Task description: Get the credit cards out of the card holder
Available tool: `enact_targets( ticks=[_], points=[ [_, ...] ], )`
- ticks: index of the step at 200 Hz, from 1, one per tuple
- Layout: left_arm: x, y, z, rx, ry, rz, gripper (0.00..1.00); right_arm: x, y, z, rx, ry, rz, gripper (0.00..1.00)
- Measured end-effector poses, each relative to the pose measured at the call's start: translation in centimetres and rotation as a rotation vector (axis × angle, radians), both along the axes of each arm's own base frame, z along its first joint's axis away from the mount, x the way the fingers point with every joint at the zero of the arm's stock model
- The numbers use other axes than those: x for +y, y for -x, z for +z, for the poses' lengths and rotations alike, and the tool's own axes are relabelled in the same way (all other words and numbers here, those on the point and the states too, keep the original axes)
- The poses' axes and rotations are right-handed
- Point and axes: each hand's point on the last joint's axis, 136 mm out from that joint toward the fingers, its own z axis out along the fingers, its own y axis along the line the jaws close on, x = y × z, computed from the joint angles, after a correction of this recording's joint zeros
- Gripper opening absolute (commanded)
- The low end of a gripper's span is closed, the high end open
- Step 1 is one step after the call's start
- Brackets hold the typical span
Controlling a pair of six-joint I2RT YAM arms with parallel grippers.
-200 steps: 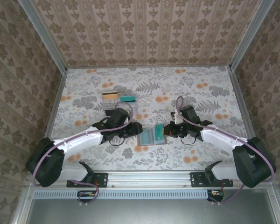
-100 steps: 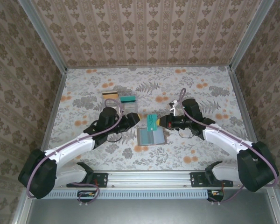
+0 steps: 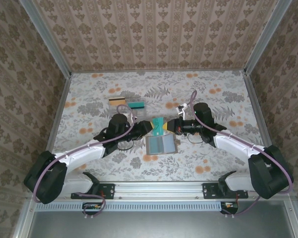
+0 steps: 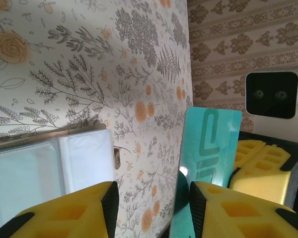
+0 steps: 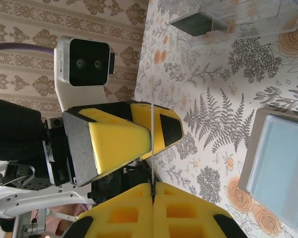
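One card is pinched in the right end effector, holder below it; the half-open left end effector alongside likely must clamp it next.

At frame centre the left gripper and right gripper meet from either side at a teal card, just up-frame of the open card holder on the floral table.
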Motion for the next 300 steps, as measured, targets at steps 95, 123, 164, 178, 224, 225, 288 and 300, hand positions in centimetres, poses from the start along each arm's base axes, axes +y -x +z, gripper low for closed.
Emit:
enact_targets(
  ticks=[95,123,164,178,224,225,288,300],
  points=[
    [-0.7,0.3,0.9,0.0,0.048,-0.029,0.15,0.2,-0.4,-0.9,0.02,0.005,0.001,0.0],
    [-0.8,0.2,1.4,-0.011,0.061,-0.031,0.03,0.0,-0.5,-1.4,0.036,0.013,-0.006,0.0],
    [-1.0,0.3,1.7,-0.016,0.061,-0.044,0.0,-0.2,-0.3,-2.1,0.043,0.038,-0.002,0.66],
    [-0.7,0.4,1.4,-0.009,0.038,-0.046,0.0,-0.4,-0.2,-2.5,0.044,0.056,0.002,0.81],
    [1.3,-0.2,2.2,-0.069,-0.13,-0.057,0.0,-1.4,0.3,-3.4,0.036,0.147,-0.019,1.0],
    [1.3,-0.2,2.2,-0.07,-0.134,-0.056,0.0,-1.4,0.3,-3.3,0.032,0.15,-0.019,1.0],
    [6.0,-3.4,6.0,-0.435,-0.588,-0.068,0.0,-2.9,-0.4,-1.1,-0.078,0.262,-0.071,1.0],
    [6.9,-3.8,6.0,-0.515,-0.691,-0.096,0.0,-3.2,-0.5,-0.9,-0.09,0.279,-0.08,1.0]
  ],
)
